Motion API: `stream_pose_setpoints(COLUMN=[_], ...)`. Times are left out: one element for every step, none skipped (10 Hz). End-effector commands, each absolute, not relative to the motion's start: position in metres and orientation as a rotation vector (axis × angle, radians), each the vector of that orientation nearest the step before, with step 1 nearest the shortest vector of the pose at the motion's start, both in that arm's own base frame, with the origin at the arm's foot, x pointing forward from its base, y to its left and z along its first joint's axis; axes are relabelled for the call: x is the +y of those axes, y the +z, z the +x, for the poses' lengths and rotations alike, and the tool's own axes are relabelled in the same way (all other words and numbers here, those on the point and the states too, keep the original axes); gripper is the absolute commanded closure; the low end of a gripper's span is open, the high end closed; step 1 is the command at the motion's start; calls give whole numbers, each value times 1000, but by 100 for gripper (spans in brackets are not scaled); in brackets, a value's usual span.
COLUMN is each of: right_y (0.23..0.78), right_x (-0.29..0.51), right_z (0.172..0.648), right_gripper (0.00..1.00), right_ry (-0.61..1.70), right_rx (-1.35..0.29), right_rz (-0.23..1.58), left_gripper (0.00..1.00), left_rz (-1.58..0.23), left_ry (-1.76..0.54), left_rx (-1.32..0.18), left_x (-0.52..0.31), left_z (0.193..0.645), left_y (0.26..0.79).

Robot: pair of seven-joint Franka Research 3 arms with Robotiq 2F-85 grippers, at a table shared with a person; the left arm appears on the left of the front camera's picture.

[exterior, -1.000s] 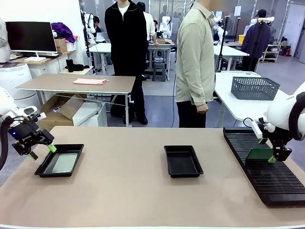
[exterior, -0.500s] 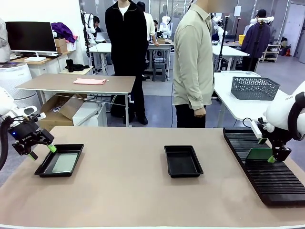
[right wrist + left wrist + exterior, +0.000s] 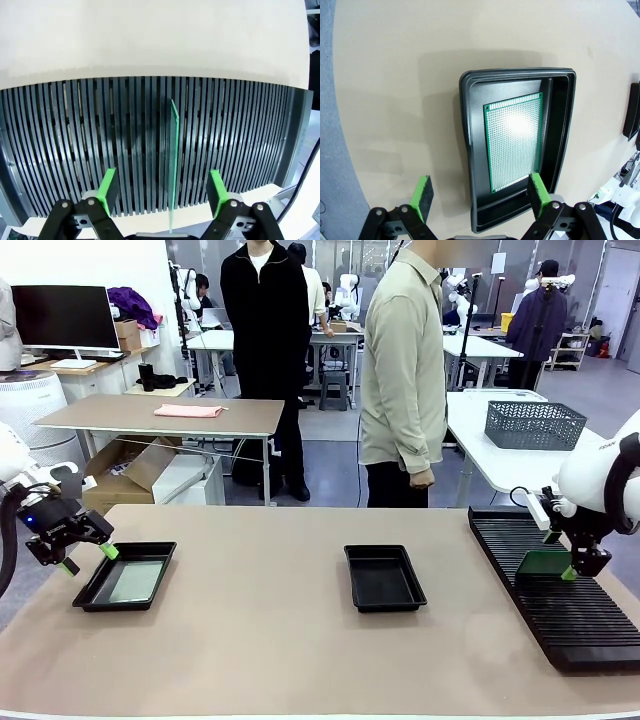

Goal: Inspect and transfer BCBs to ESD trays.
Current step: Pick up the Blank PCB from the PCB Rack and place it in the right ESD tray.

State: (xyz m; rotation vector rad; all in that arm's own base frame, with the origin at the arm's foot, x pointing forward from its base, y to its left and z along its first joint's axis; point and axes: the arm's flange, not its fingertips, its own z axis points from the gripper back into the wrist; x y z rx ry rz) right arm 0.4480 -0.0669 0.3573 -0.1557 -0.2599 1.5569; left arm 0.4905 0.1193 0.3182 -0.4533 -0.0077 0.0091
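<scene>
- standing BCB (image 3: 173, 160): upright on its edge in a slot near the middle of the slotted rack (image 3: 75, 150), at the table's right end.
- Handling (judged): thin, light and stiff. Its faces are smooth perforated laminate, so likely slippery under the pads. The edges and corners are the weak points.
- Best hold: pads flat on the 2 broad faces, near the upper edge, with a straight lift out of the slot.
- Orientation: its broad faces turn toward the 2 pads. The long axis appears to run along the slot, level with the table (image 3: 260, 640).
- right gripper (image 3: 162, 180): straddles the board with fingers wide and a clear gap on each side. Nothing is gripped yet.
- flat BCB (image 3: 515, 140): lies face-up on the floor of the left ESD tray (image 3: 467, 150). Its long axis runs along the tray's long side, slightly skewed to the walls.
- left gripper (image 3: 480, 195): hovers over that tray's near end with fingers spread wide, holding nothing.
- middle ESD tray (image 3: 383, 578): holds no board, and its long side runs away from the robot.
</scene>
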Motion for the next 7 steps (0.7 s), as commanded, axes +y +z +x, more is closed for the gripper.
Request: stream_pose_setpoints(right_y=[360, 361, 361, 362, 361, 362, 362], right_x=[-67, -65, -66, -65, -66, -65, -65], right_z=[448, 447, 447, 448, 449, 449, 449], right_gripper=[16, 24, 24, 32, 32, 40, 40], right_ry=[1542, 1540, 1536, 1537, 1535, 1533, 1525], right_rx=[-245, -241, -240, -241, -242, -243, -232], right_rz=[-157, -152, -149, -148, -150, -150, -153], left_gripper=[0, 0, 0, 0, 0, 0, 0], left_rz=[-453, -453, -453, -453, -453, -453, -453], left_ry=[6, 6, 6, 6, 6, 6, 6], left_rx=[-14, -14, -14, -14, -14, -14, -14], left_x=[121, 121, 121, 121, 121, 121, 121], left_z=[490, 490, 490, 490, 490, 490, 490], left_y=[319, 319, 319, 319, 319, 319, 319])
